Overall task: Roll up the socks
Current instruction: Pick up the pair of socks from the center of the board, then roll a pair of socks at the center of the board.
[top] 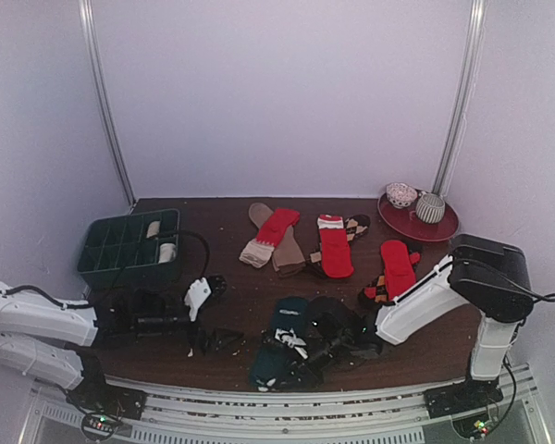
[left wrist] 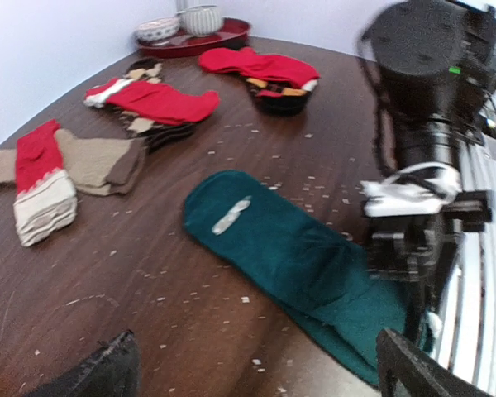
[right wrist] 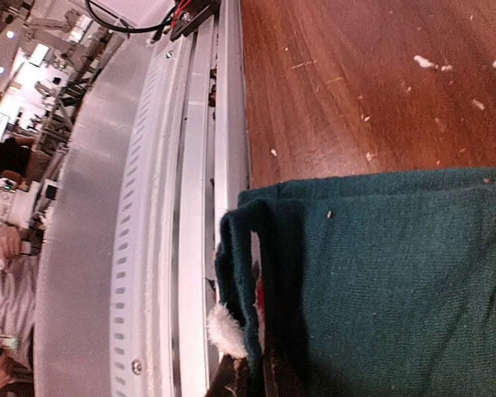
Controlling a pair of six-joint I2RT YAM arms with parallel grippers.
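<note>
Cuff of dark teal sock pinched between closed fingers of right gripper at near edge of table, rest lying flat, left gripper spread wide, empty, left of sock.

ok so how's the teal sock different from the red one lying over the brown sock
The teal sock is dark with a small white mark; the red sock has a pale ribbed cuff. The teal sock lies at the table's near edge; the red sock lies farther back, across a brown sock. The right gripper pinches the teal sock's end; nothing touches the red sock. Both lie unrolled.
</note>
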